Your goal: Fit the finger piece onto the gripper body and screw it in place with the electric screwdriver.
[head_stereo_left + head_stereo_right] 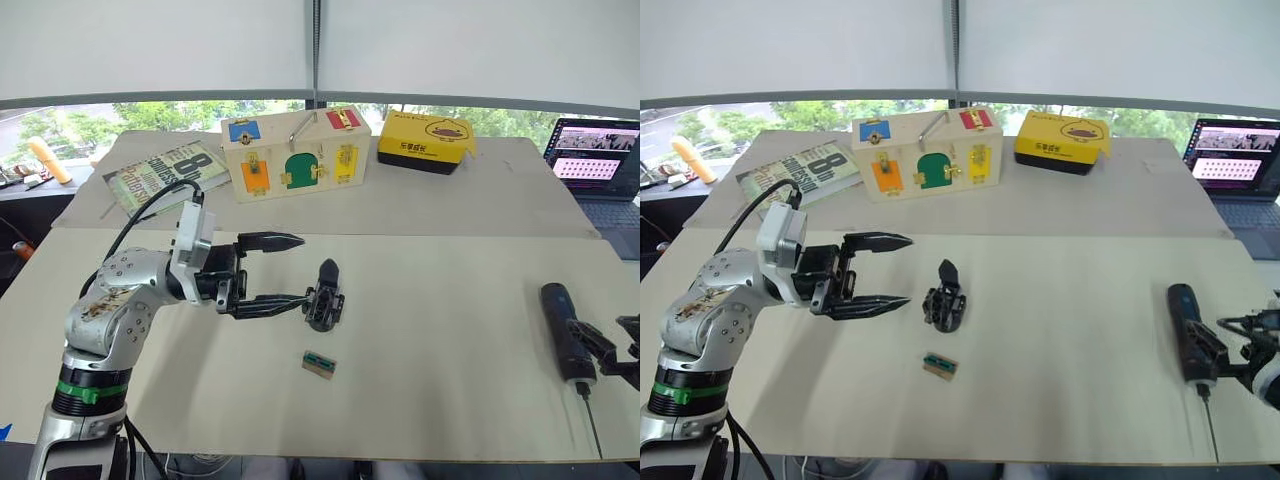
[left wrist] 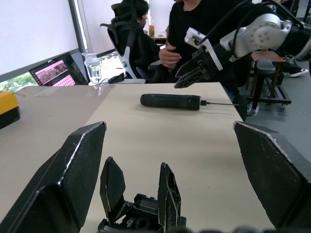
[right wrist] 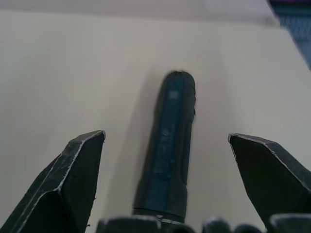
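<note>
The gripper body (image 1: 325, 296) is a small black linkage assembly standing mid-table. In the left wrist view two pointed black fingers rise from the gripper body (image 2: 141, 213), and I cannot tell the finger piece apart from them as a loose part. My left gripper (image 1: 288, 272) is open just to the left of it, fingertips pointing at it with a small gap. The electric screwdriver (image 1: 565, 332) lies on the table at the right, its thin bit toward the front edge. My right gripper (image 3: 165, 137) is open, still above the table and approaching the electric screwdriver (image 3: 167, 145), its fingers not yet around it.
A small green-and-brown block (image 1: 319, 364) lies in front of the gripper body. At the back stand a wooden lock box (image 1: 295, 152), a yellow box (image 1: 425, 140) and a book (image 1: 165, 175). A laptop (image 1: 595, 160) is at the far right. Seated people (image 2: 194, 19) are beyond the table's right edge.
</note>
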